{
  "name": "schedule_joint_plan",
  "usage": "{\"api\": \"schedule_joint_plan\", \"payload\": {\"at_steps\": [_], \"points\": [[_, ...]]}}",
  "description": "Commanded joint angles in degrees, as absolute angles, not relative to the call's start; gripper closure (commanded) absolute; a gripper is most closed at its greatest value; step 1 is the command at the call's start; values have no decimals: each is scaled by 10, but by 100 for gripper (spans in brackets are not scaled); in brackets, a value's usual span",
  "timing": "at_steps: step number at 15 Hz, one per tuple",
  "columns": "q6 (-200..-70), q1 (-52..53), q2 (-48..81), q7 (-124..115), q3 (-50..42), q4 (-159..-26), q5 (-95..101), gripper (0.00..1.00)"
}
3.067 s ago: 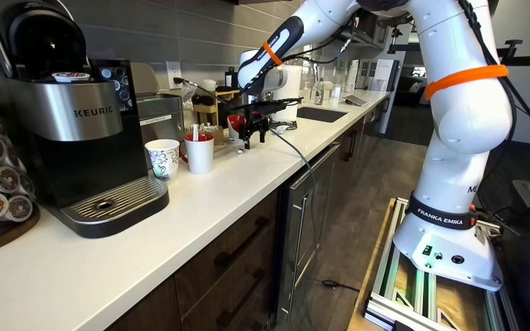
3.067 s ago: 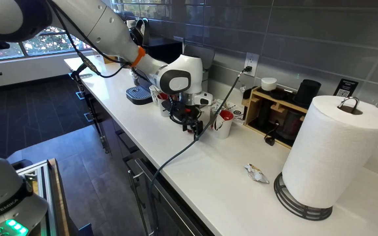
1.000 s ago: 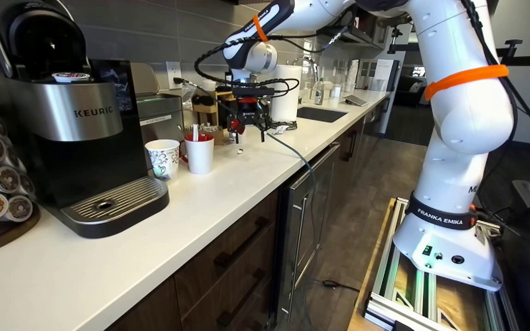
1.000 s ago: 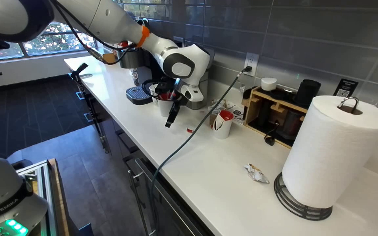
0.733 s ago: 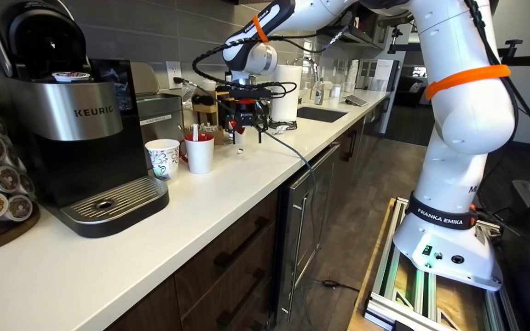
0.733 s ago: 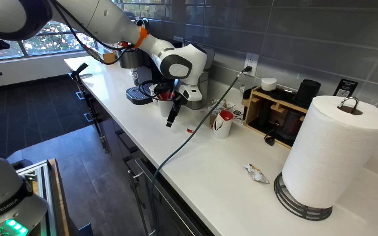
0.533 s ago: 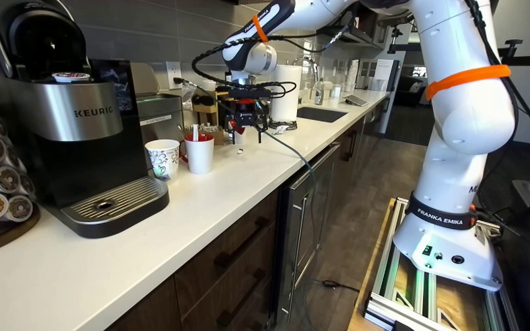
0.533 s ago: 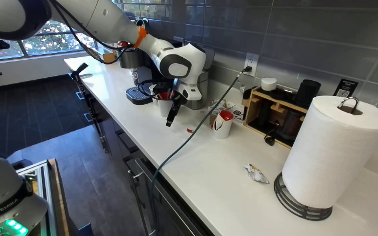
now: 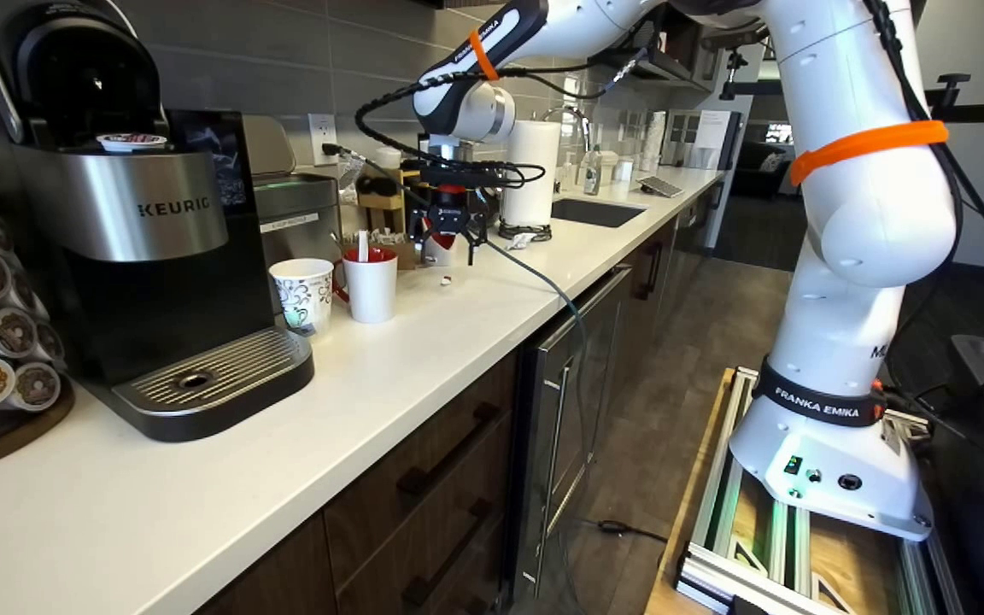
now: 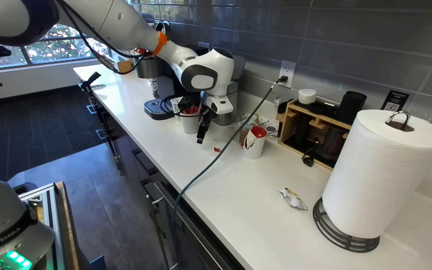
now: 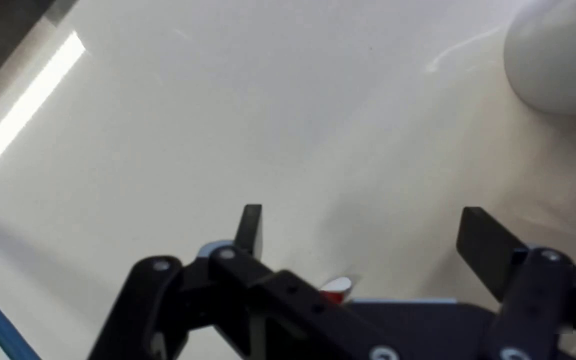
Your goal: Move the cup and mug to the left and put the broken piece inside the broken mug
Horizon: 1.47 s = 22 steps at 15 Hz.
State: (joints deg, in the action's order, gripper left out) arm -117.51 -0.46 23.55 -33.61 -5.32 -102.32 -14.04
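Broken piece (image 10: pixel 216 149), red and white, loose on the table (image 10: pixel 238 195), outside the broken mug (image 10: pixel 254 145) but near it, on the side toward the whole mug (image 9: pixel 372 290). Progress: the patterned cup (image 9: pixel 304 295) and the whole mug stand upright and close together, to the left of the broken mug in both exterior views and clearly apart from it; whether the two touch cannot be told. The move to the left is therefore judged complete, although nothing visible on the table marks a goal for it. The second part, the piece inside the broken mug, is not yet done; grasp, lift, carry and release all appear to remain. Hand (image 11: pixel 362 212): spread wide, nothing held, raised above the table on the piece's side of the broken mug; in the wrist view the hand itself partly hides the piece. Count: broken piece, one; broken mug, one; patterned cup, one; whole mug, one; hand, one. Also shown, past the broken mug on the side away from the whole mug: crumpled wrapper (image 10: pixel 293 198), one; paper-towel roll (image 10: pixel 377 176), one.
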Motion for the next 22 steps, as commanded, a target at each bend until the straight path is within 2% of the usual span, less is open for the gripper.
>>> {"api": "schedule_joint_plan", "payload": {"at_steps": [1, 11, 13, 14, 16, 22], "points": [[-1241, -5, 224, -310, -50, -1056, -140, 0], [-1391, 11, 227, -325, -70, -1117, -92, 0], [-1418, 18, 228, -338, -76, -1129, -81, 4], [-1425, 20, 228, -346, -78, -1133, -76, 7], [-1436, 26, 226, -363, -83, -1144, -65, 28], [-1434, 34, 216, -398, -85, -1156, -54, 74]]}}
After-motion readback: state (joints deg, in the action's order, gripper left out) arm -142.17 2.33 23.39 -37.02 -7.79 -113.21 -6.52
